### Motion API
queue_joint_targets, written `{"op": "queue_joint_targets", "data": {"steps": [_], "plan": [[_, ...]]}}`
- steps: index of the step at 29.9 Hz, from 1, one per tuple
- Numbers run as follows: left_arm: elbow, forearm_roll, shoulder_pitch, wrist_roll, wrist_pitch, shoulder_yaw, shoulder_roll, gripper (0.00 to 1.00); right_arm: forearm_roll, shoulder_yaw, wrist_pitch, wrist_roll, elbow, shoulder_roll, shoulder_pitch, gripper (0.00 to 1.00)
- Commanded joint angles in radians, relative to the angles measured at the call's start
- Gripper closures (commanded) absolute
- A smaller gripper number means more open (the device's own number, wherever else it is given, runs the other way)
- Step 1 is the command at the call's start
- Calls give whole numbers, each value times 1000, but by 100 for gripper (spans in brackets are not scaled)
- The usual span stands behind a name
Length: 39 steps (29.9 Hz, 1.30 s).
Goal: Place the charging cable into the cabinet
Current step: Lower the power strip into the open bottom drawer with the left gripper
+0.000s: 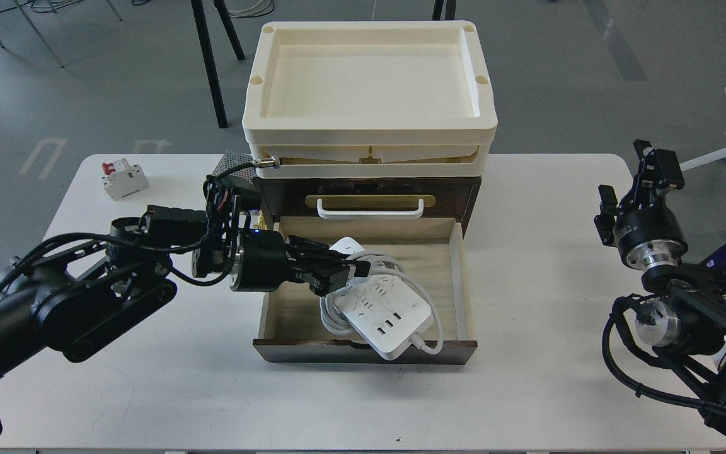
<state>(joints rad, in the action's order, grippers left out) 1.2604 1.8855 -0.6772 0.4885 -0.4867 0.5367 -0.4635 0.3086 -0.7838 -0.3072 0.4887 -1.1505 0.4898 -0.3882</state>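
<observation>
The charging cable [383, 313], a flat white power strip with three USB ports and a thick white cord coiled around it, is held tilted over the open lower drawer [438, 277] of the dark brown cabinet [470, 195]. Its near corner overlaps the drawer's front edge. My left gripper [345, 271] reaches in from the left over the drawer and is shut on the strip's far end and cord. My right gripper [643, 167] is at the table's right edge, away from the cabinet; its fingers are spread wide open.
A cream plastic tray [363, 129] is stacked on the cabinet. The upper drawer with its white handle [369, 208] is closed. A small white circuit breaker [122, 178] lies at the back left. A perforated metal box [232, 165] peeks out behind my left arm.
</observation>
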Motion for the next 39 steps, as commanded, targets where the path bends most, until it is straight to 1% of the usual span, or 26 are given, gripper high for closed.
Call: {"op": "queue_joint_targets", "data": {"steps": [1, 7, 11, 15, 23, 25, 28, 32, 37, 39], "plan": [[-70, -3, -1, 0, 13, 23, 42, 95, 1, 0, 0, 0, 0, 0, -1, 1], [-151, -3, 1, 0, 14, 71, 95, 95, 1, 0, 0, 0, 0, 0, -1, 1], [-202, -3, 1, 0, 17, 68, 123, 95, 1, 0, 0, 0, 0, 1, -1, 1], [-249, -3, 4, 0, 57, 59, 140, 94, 1, 0, -1, 0, 0, 1, -1, 1], [-260, -3, 19, 0, 71, 55, 160, 93, 1, 0, -1, 0, 0, 1, -1, 1], [-260, -3, 28, 0, 88, 52, 160, 92, 1, 0, -1, 0, 0, 0, -1, 1], [-262, -3, 48, 0, 108, 49, 161, 87, 1, 0, -1, 0, 0, 0, -1, 1], [-277, -3, 54, 0, 112, 49, 172, 84, 1, 0, -1, 0, 0, 0, -1, 1], [-280, -26, 56, 0, 123, 49, 177, 73, 1, 0, 0, 0, 0, 0, -1, 1], [-282, -55, 56, 0, 131, 49, 175, 65, 1, 0, -1, 0, 0, 1, -1, 1]]}}
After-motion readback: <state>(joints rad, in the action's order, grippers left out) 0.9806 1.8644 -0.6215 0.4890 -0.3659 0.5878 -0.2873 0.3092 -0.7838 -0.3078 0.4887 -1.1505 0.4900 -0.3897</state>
